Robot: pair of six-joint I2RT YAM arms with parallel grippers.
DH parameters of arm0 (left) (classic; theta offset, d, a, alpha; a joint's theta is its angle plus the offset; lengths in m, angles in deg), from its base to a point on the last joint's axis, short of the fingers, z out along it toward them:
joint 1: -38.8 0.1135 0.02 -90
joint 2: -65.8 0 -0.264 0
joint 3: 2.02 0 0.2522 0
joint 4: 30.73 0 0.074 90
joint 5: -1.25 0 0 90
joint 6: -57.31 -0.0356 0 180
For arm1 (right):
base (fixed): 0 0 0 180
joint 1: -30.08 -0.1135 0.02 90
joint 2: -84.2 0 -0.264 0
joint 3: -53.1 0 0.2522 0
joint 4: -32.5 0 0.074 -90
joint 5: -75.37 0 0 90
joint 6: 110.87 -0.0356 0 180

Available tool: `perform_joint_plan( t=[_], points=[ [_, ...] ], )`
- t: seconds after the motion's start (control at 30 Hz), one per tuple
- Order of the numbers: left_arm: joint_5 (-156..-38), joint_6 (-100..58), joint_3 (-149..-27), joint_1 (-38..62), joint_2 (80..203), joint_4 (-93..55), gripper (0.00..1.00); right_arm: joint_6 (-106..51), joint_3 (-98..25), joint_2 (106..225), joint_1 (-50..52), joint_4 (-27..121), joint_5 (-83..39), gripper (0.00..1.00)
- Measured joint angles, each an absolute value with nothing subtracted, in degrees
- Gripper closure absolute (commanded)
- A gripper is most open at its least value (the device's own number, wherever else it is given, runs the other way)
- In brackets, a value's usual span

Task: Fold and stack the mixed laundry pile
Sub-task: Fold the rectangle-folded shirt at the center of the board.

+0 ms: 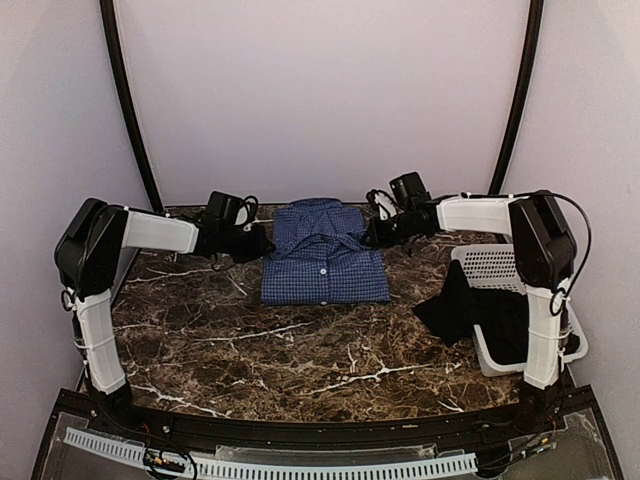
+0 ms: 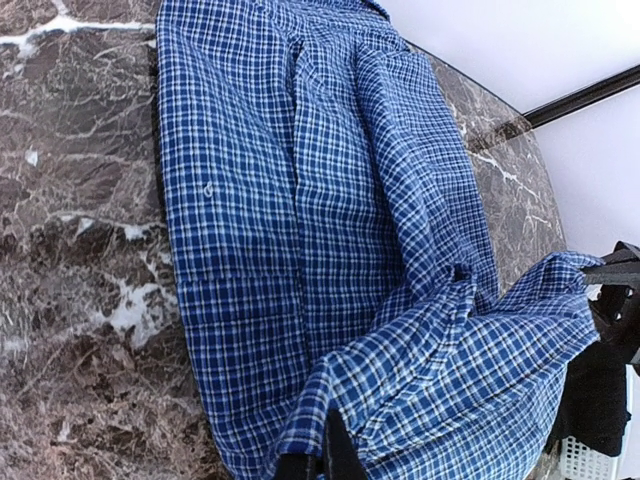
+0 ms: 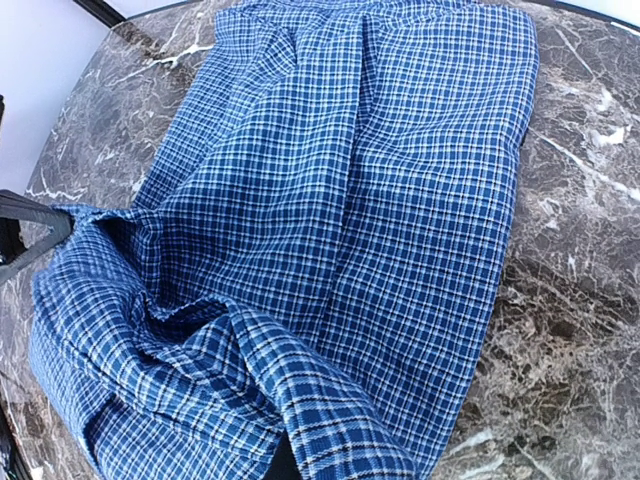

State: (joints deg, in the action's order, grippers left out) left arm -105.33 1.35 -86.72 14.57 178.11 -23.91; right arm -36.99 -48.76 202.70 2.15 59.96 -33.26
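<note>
The blue-and-white checked shirt [image 1: 323, 255] lies at the back middle of the marble table [image 1: 250, 340], its near half flat and buttoned front up. My left gripper [image 1: 262, 243] is shut on the shirt's left side, about midway along. My right gripper [image 1: 372, 236] is shut on the right side, about midway along. Between them the shirt's middle is raised and bunched. In the left wrist view the checked cloth [image 2: 300, 200] wraps over my dark fingertips [image 2: 322, 452]. In the right wrist view the shirt [image 3: 350, 200] folds over my right gripper [image 3: 284, 467], nearly hiding it. The black garment [image 1: 465, 305] hangs out of the basket.
A white perforated basket [image 1: 495, 262] stands at the right edge of the table, beside the right arm's base, with black cloth spilling over its left wall. Bare marble lies in front of the shirt. A curved white backdrop closes the far side.
</note>
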Motion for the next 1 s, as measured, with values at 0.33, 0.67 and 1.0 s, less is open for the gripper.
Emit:
perform_joint_plan(
  t=[0.33,0.67,1.0],
  points=[
    [-105.6,0.6,-92.2,16.2,181.9,-24.6,1.0,-37.0,-52.3,208.1,2.9,60.0,-33.8,1.0],
    [-105.9,-0.5,-97.8,17.8,188.4,-23.7,0.75,-37.3,-57.2,210.8,4.2,60.2,-34.6,0.7],
    [-106.0,-3.5,-102.2,21.0,184.1,-17.3,0.06,-38.0,-58.5,205.5,8.6,63.2,-39.3,0.38]
  ],
)
